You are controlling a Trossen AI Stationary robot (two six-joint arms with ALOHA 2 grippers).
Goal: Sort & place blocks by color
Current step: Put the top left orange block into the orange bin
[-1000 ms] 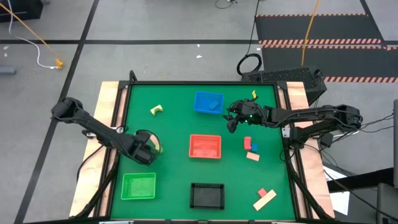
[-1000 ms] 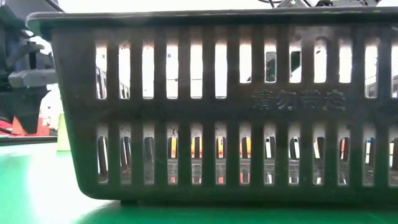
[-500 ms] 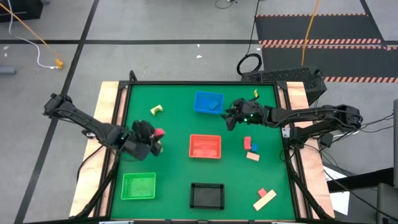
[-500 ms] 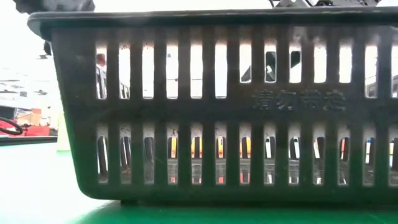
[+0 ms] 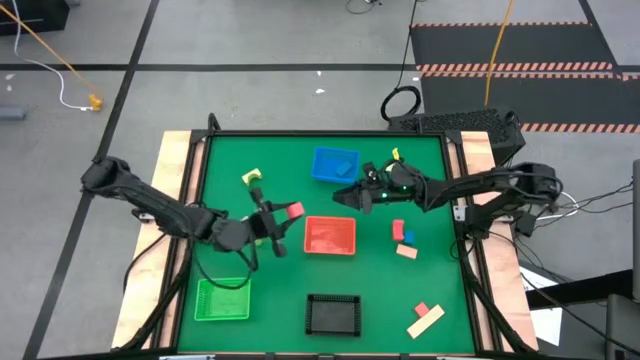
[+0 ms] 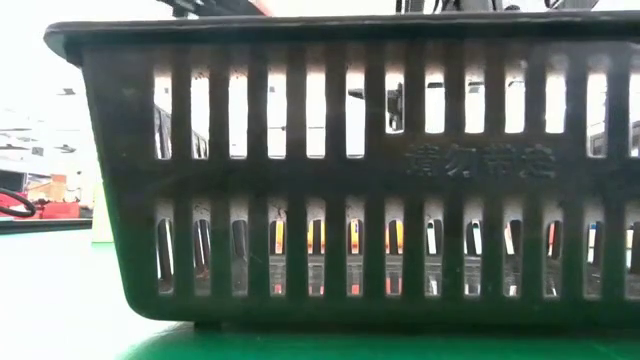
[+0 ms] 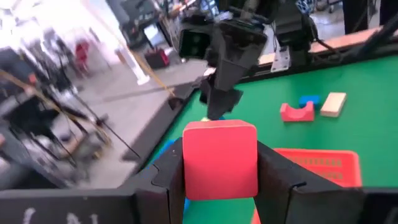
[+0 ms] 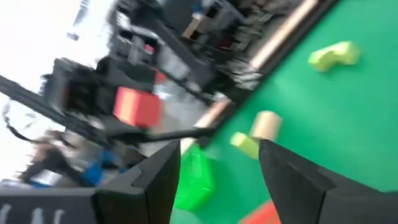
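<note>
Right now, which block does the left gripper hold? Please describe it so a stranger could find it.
Start from the red bin in the middle of the green table. At its left edge, the left gripper is shut on a red block. It is the only block lifted off the table.

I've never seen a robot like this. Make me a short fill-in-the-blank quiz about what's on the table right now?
1. The left gripper is shut on a ____ block.
2. The right gripper, holding nothing, hovers beside the ____ bin.
3. The bin in the middle of the table is ____.
4. The low camera's view is almost filled by the ____ bin.

Missing words: red; blue; red; black
</note>
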